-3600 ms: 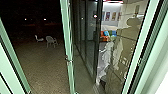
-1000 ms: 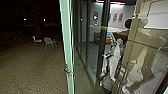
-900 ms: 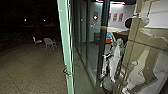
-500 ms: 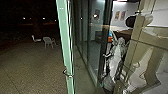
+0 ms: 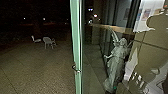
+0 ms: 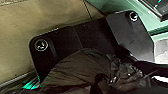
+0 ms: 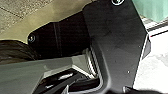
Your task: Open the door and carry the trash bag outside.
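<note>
The glass door's green edge (image 5: 76, 45) stands upright in the middle of the head view, with a small metal handle (image 5: 76, 69) on it and the dark yard to its left. In the left wrist view the dark trash bag (image 6: 77, 67) bulges in front of the robot's base, its gathered, crinkled part towards a dark piece of the arm. Part of the dark bag (image 7: 15, 50) also appears in the right wrist view, beside a grey arm part. The fingers of both grippers cannot be made out, so what holds the bag is unclear.
Two pale chairs (image 5: 48, 42) stand out on the paved yard (image 5: 37, 72). Behind the glass, to the right, is a grey winged statue (image 5: 116, 60), with a tan tiled wall (image 5: 152, 57) beside it. Small lights glow in the dark distance.
The camera has moved forward and turned: the door frame that stood at both sides has left the head view, and the statue behind the glass now appears larger and clearer.
</note>
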`<state>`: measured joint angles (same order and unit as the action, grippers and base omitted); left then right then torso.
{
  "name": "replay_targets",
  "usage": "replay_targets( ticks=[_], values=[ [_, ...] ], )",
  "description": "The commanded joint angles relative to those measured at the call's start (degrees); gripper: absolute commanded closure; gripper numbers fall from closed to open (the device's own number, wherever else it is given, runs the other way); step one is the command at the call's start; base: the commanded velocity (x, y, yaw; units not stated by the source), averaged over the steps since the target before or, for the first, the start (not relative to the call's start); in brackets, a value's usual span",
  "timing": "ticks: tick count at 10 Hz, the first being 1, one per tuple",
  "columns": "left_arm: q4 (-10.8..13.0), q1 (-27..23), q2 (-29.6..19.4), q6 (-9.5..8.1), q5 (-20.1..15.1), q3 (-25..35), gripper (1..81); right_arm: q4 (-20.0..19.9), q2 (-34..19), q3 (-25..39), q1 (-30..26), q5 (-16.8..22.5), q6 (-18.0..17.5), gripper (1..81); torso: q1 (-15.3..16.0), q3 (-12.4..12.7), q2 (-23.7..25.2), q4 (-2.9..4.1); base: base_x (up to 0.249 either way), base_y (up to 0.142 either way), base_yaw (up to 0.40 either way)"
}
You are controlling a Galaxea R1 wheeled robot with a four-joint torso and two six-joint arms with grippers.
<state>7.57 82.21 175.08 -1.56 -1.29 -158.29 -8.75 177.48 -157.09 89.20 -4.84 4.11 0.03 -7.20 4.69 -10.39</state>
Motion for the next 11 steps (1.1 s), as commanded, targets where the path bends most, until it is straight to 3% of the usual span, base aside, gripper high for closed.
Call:
replay_targets(
  ticks=[1, 11],
  values=[
    [0.3, -3.2, 0.2, 0.07, -2.4, 0.3, 81.1, 0.2, 0.4, 0.4, -1.8, 3.6, 0.3, 1.0, 0.0, 0.0, 0.0, 0.0, 0.098, 0.0, 0.0],
    [0.2, -3.2, 0.2, 0.07, -2.4, 0.3, 81.1, 0.1, 0.1, 0.4, -2.0, 3.7, 0.1, 1.0, 0.0, 0.0, 0.0, 0.0, 0.098, 0.0, 0.0]
  ],
)
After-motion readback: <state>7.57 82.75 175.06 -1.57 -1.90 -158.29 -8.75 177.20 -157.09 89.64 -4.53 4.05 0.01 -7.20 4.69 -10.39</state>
